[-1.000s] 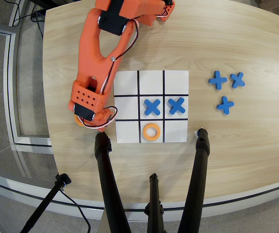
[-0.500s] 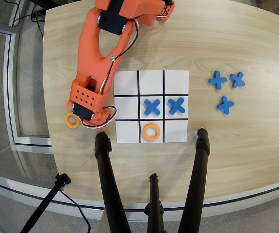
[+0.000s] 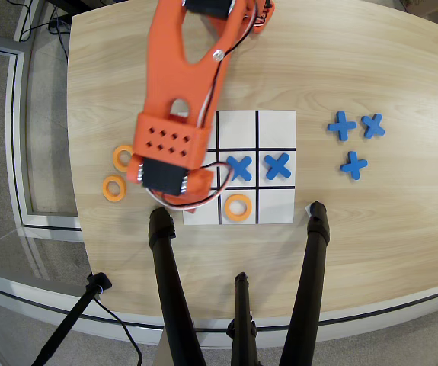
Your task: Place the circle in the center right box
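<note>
A white 3x3 grid sheet (image 3: 276, 206) lies mid-table. Blue crosses sit in its centre cell (image 3: 239, 168) and in the middle row's right end cell (image 3: 277, 165). One orange ring (image 3: 238, 207) lies in the bottom middle cell. Two more orange rings (image 3: 123, 158) (image 3: 113, 187) lie on the table left of the sheet. My orange arm reaches down from the top, and the gripper (image 3: 192, 185) hangs over the middle row's left end cell (image 3: 212, 157), covering most of it. The wrist hides the jaws and whatever is beneath them. No fourth ring is visible.
Three spare blue crosses (image 3: 341, 126) (image 3: 372, 126) (image 3: 353, 165) lie on the wood at the right. Black tripod legs (image 3: 165, 290) (image 3: 310, 274) rise from the table's near edge just below the sheet. The table's left edge is close to the loose rings.
</note>
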